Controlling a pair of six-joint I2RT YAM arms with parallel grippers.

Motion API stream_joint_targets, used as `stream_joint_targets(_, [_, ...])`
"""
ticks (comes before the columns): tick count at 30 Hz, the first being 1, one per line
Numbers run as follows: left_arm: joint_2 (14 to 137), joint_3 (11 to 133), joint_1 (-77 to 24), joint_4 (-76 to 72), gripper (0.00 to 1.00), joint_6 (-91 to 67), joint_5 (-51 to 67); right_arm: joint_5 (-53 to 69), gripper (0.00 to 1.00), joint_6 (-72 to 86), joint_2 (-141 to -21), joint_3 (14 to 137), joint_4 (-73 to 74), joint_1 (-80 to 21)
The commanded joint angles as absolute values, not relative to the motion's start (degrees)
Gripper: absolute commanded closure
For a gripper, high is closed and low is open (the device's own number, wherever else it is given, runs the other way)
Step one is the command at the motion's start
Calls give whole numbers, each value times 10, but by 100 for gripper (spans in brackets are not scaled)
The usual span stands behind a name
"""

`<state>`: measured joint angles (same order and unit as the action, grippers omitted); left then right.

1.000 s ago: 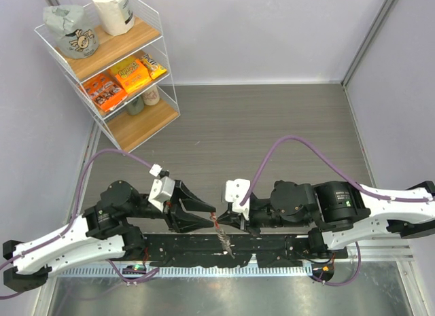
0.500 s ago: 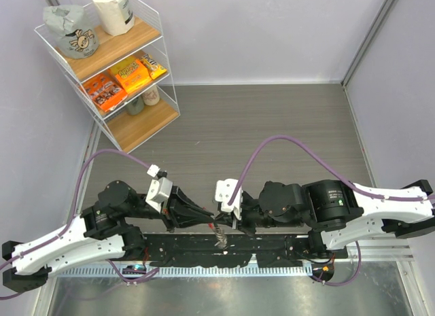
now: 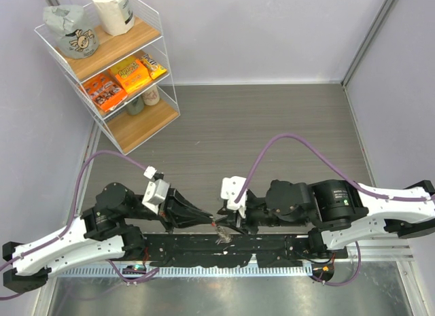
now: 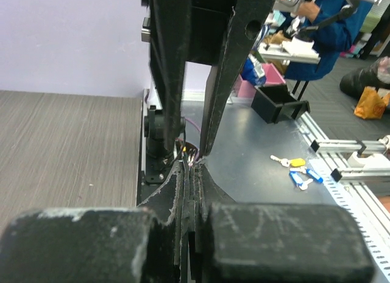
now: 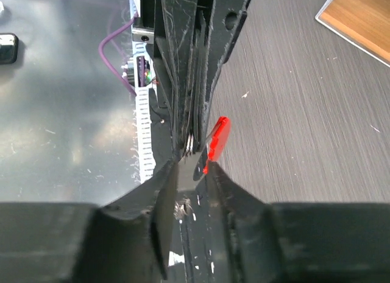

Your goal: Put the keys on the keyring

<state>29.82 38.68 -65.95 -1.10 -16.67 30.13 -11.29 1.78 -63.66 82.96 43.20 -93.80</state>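
Keyring (image 5: 217,139) in closed left end effector (image 3: 213,221)

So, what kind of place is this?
Probably a robotics lab booth: plain partition walls, a wire shelf of snack packs, and a person in blue beyond the metal table.

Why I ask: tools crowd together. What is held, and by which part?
The left tool pinches the keyring's silvery part; its red arc sticks out.

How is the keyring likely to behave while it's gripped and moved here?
Probably floppy: the keyring trails from the left gripper as a loose silvery strand. Its red arc juts out straight, so that part seems stiff. Far smaller than the gripper, it's likely light and may swing.
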Motion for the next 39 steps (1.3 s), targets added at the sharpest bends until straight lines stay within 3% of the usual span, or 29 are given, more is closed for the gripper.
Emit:
stream_joint_targets(1, [271, 359, -662, -119, 100, -199, 291, -122, 62, 11, -571, 789, 348, -940])
stream_joint_targets(7, [253, 302, -662, -267, 100, -251, 287, -108, 56, -30, -516, 730, 284, -940])
stream_joint_targets(18, [276, 228, -664, -490, 100, -336, 250, -126, 58, -121, -536, 692, 226, -941])
stream_joint_targets(39, [251, 222, -665, -417, 100, -302, 143, -122, 57, -130, -573, 716, 189, -978])
